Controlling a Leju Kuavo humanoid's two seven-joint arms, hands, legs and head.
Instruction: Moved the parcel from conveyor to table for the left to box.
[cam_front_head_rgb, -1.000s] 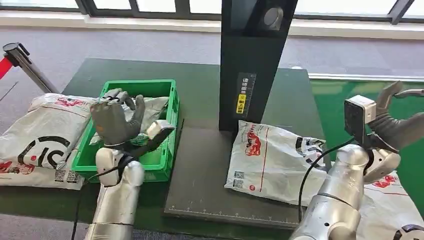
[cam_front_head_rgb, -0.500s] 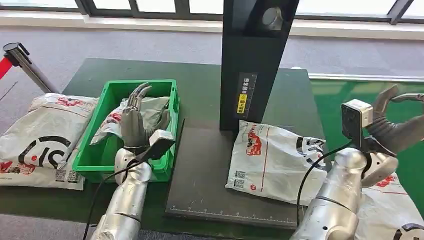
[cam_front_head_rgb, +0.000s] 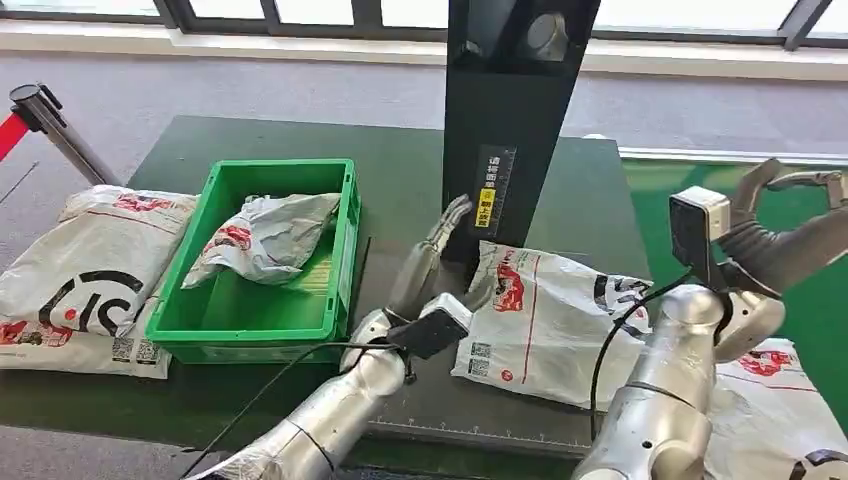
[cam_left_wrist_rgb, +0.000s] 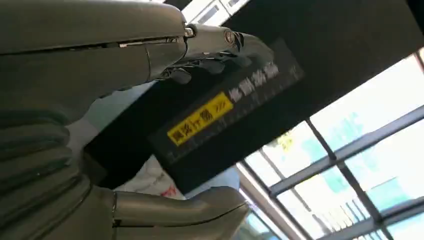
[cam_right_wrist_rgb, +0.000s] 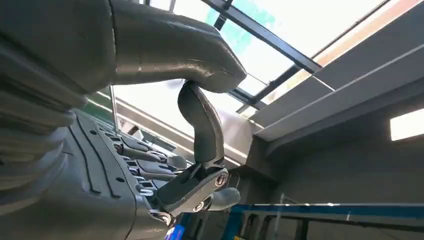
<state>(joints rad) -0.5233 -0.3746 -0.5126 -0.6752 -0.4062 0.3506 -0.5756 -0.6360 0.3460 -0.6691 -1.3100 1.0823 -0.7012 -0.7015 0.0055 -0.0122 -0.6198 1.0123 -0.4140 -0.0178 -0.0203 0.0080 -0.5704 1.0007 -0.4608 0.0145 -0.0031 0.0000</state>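
1. Three views catalogued. Head view: parcel (cam_front_head_rgb: 545, 315), white with red print, lies on the dark table (cam_front_head_rgb: 400, 180) at the foot of the black scanner post (cam_front_head_rgb: 510, 110).
2. Left hand (cam_front_head_rgb: 430, 262), fingers extended and apart, holds nothing; it sits just beside the parcel's left edge, near the post.
3. Right hand (cam_front_head_rgb: 790, 225) is raised over the green conveyor (cam_front_head_rgb: 655, 215), fingers curled, empty.
4. Green crate (cam_front_head_rgb: 250, 262) holds a crumpled bag (cam_front_head_rgb: 262, 235); another large bag (cam_front_head_rgb: 85, 265) lies left of it.
5. Left wrist view: fingers (cam_left_wrist_rgb: 220, 42) straight near the post's yellow label (cam_left_wrist_rgb: 200, 119).
6. Right wrist view: fingers (cam_right_wrist_rgb: 200, 125) loosely bent, nothing held.
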